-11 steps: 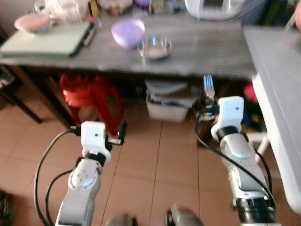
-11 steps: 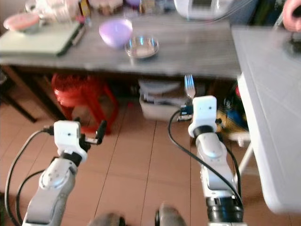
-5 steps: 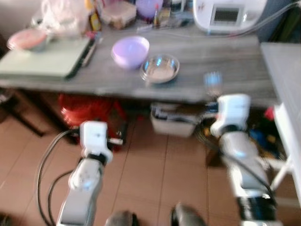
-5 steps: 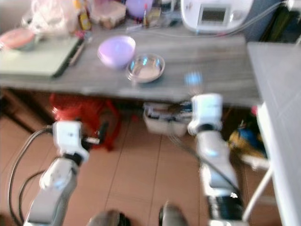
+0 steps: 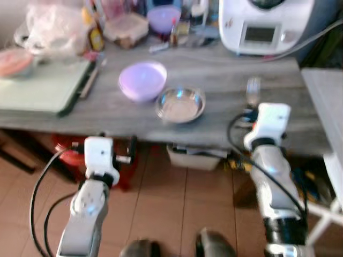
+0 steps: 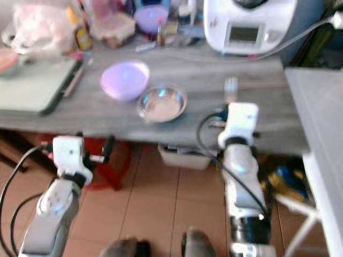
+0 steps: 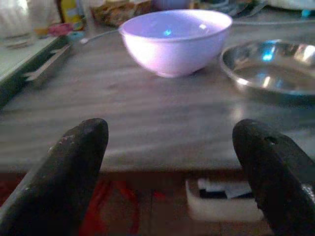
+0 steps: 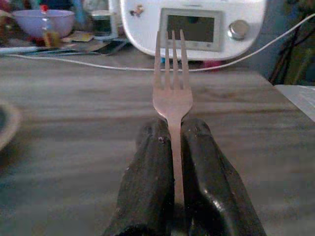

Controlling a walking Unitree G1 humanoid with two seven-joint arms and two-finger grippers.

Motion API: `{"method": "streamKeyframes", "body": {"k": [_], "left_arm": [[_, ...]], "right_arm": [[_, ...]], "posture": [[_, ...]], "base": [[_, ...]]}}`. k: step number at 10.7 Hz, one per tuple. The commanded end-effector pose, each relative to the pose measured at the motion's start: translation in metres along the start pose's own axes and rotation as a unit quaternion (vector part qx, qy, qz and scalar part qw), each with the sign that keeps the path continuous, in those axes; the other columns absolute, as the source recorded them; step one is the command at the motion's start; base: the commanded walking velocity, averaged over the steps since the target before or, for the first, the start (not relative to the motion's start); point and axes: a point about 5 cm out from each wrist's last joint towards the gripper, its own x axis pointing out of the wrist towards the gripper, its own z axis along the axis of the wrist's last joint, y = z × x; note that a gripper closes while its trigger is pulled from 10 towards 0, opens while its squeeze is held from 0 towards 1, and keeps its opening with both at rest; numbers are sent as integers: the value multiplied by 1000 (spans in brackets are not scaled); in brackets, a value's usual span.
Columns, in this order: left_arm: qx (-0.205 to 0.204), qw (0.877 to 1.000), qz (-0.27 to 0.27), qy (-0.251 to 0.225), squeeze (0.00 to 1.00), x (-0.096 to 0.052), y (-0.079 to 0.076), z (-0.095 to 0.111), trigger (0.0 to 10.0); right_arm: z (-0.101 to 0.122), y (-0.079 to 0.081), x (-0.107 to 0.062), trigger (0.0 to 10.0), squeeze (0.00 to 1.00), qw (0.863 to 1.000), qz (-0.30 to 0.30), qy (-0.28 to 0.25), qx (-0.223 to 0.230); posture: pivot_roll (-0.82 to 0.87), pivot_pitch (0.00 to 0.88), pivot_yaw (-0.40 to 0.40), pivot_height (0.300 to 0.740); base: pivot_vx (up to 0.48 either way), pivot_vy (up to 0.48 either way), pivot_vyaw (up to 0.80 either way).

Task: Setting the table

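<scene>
Long grey wood-grain table (image 5: 225, 115), matte and streaked, carrying a smooth lilac plastic bowl (image 5: 142, 80) with a shallow round stainless-steel dish (image 5: 180, 104) just beside it, shiny and reflecting light. At the far edge, a bulky white kitchen appliance (image 5: 265, 24) with a small grey screen, a crinkled clear plastic bag (image 5: 51, 24), and a flat pale-green tray (image 5: 40, 85) on the robot's left. Beneath, a red plastic stool (image 6: 110, 155) on terracotta floor tiles (image 5: 161, 214).

Right gripper (image 8: 173, 142) clenched on a slim silver metal fork (image 8: 172, 93), handle pinched between the two black fingers (image 8: 147, 191), tines upright, raised over the table's near edge. Left gripper (image 7: 170, 147) released, rounded black fingers (image 7: 69, 167) spread wide, facing the bowl at table-edge height.

Compared with a second ago: table far closer and lower in the head views, fork now seen against the tabletop rather than the space beneath it, grasp unchanged.
</scene>
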Motion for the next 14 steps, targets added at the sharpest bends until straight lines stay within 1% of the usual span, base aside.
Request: {"method": "streamKeyframes", "body": {"k": [1, 2, 3, 4, 5, 6, 7, 9, 10, 11, 12, 13, 14], "left_arm": [[4, 1000, 2, 5, 0, -3, 2, -2, 10000], [9, 1000, 12, 5, 0, -5, 6, -2, 10000], [13, 1000, 19, 8, 0, -6, 8, -3, 10000], [15, 1000, 18, 14, 0, -10, 8, -4, 10000], [16, 1000, 16, 17, 0, -13, 8, -5, 10000], [19, 999, 16, 20, 0, -15, 9, -5, 10000], [20, 999, 14, 23, 0, -17, 9, -4, 10000], [21, 999, 4, 31, 0, -22, 8, -4, 10000], [21, 999, 1, 36, 0, -26, 7, -4, 10000], [20, 999, 0, 37, 0, -27, 7, -4, 10000], [20, 999, -1, 38, 0, -27, 7, -4, 10000], [17, 999, -3, 39, 0, -27, 6, -3, 10000], [15, 999, -3, 40, 0, -27, 4, -3, 10000]], "right_arm": [[-3, 0, -1, 0, 0, 1000, -10, 12, 16], [-6, 0, 0, 0, 0, 999, -10, 22, 28], [-9, 3, 1, 5961, 0, 998, -12, 38, 50], [-13, 10, 7, 10000, 0, 995, -11, 55, 79], [-14, 15, 10, 10000, 0, 993, -14, 65, 100], [-14, 19, 14, 10000, 0, 992, -15, 66, 102], [-12, 23, 22, 10000, 0, 992, -18, 65, 108], [-11, 23, 35, 10000, 0, 988, -34, 75, 129], [-12, 27, 41, 10000, 0, 986, -39, 88, 138], [-13, 32, 43, 10000, 0, 984, -36, 94, 148], [-12, 36, 44, 10000, 0, 984, -28, 97, 147], [-10, 47, 47, 10000, 0, 983, -14, 99, 151], [-10, 50, 49, 10000, 0, 983, -9, 103, 151]], "posture": [[20, 127, 63, 740], [21, 127, 63, 740], [24, 140, 67, 740], [34, 154, 75, 740], [40, 159, 80, 740], [49, 167, 85, 740], [61, 179, 91, 740], [72, 203, 99, 740], [79, 212, 100, 740], [81, 215, 99, 740], [81, 217, 99, 740], [78, 220, 90, 740], [76, 221, 87, 740]], "base": [[0, 0, 0], [0, 0, 0], [0, 0, 0], [0, 0, 0], [0, 0, 0], [0, 0, 0], [0, 0, 0], [0, 0, 0], [0, 0, 0], [0, 0, 0], [0, 0, 0], [0, 0, 0], [0, 0, 0]]}}
